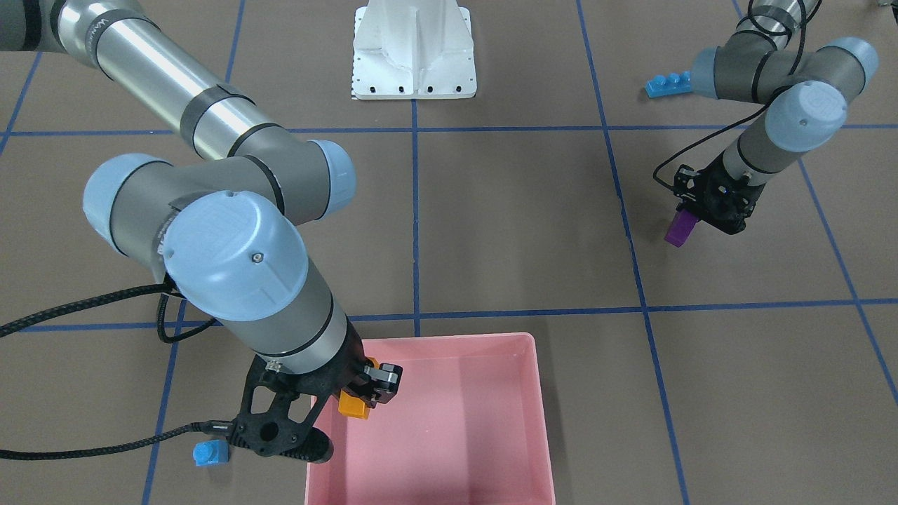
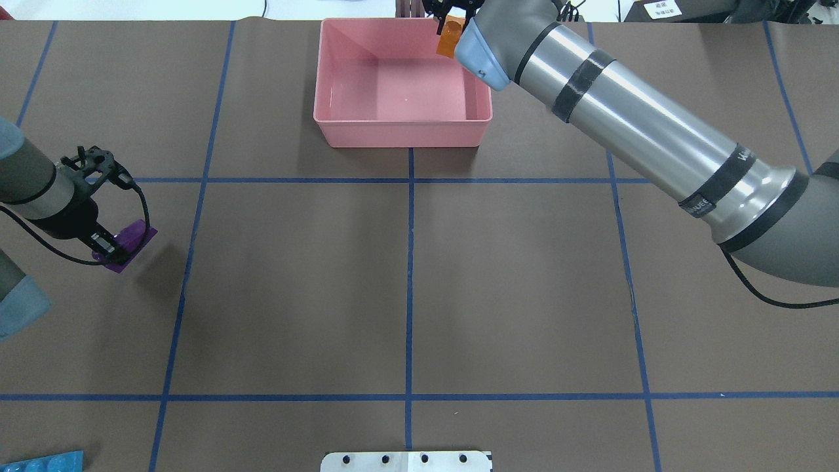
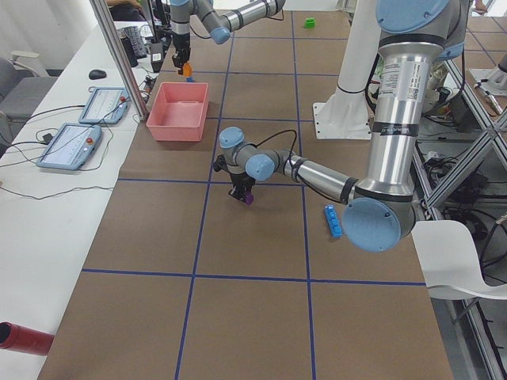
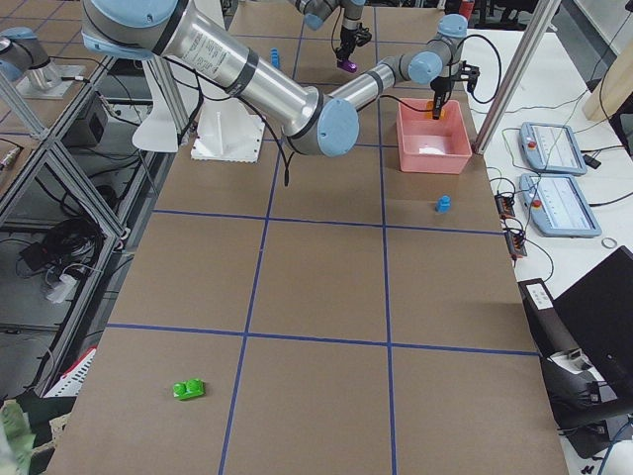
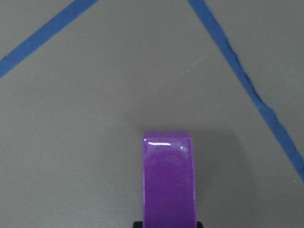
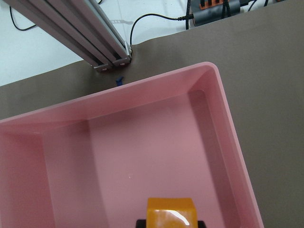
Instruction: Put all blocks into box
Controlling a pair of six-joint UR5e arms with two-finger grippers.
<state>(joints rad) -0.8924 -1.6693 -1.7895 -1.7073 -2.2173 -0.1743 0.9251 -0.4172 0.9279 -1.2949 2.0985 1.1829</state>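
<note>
Right claw (image 1: 361, 394) is clamped on the orange block (image 1: 353, 407), hanging it over the pink box (image 1: 541, 414) close to one wall, and no brick lies inside yet. Left claw (image 1: 687, 216) pinches the purple wedge (image 1: 679, 231) low over the counter (image 1: 505, 231), well apart from the box. These bricks look light, rigid and glossy, so probably slippery: squeeze the flat opposite sides, not the studs or the curve. Blue cube (image 1: 210, 454) sits near the box, while blue bar (image 1: 668, 85) and green brick (image 4: 188, 389) wait farther off.

Small white lettering, seemingly starting "UNIVE", sits on the right arm's black band (image 2: 700, 204), right side of the overhead view. The white sign (image 2: 657, 8) at upper right is illegible.
</note>
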